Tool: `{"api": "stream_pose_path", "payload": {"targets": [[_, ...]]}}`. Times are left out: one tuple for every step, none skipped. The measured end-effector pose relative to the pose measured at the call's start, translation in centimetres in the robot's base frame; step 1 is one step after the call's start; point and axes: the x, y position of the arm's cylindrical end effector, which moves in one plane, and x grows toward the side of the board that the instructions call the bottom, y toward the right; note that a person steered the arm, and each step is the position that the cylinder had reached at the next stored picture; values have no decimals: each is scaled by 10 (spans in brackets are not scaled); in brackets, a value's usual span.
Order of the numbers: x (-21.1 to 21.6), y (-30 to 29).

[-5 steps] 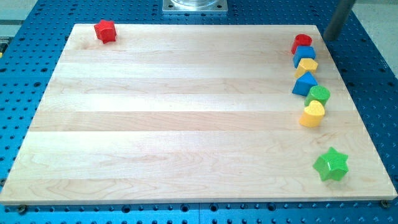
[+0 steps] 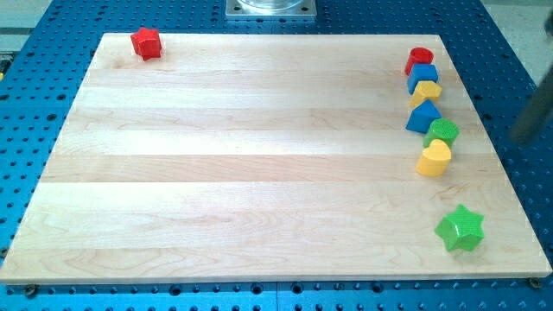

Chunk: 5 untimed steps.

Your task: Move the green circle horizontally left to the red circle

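Observation:
The green circle sits near the board's right edge, in a column of touching blocks. The red circle is at the top of that column. Between them are a blue cube, a yellow block and a blue triangle. A yellow heart lies just below the green circle. My tip is blurred at the view's right edge, off the board over the blue table. It is right of the green circle and well apart from it.
A green star lies at the bottom right of the wooden board. A red star is at the top left corner. A metal mount shows at the view's top.
The rod has moved from beside the red circle at the top right down and to the right, to the view's right edge. No block has moved.

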Motion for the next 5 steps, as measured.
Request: {"api": "stream_pose_path", "payload": {"targets": [[14, -35], [-19, -33], [-25, -93], [-27, -190], [-37, -235]]}}
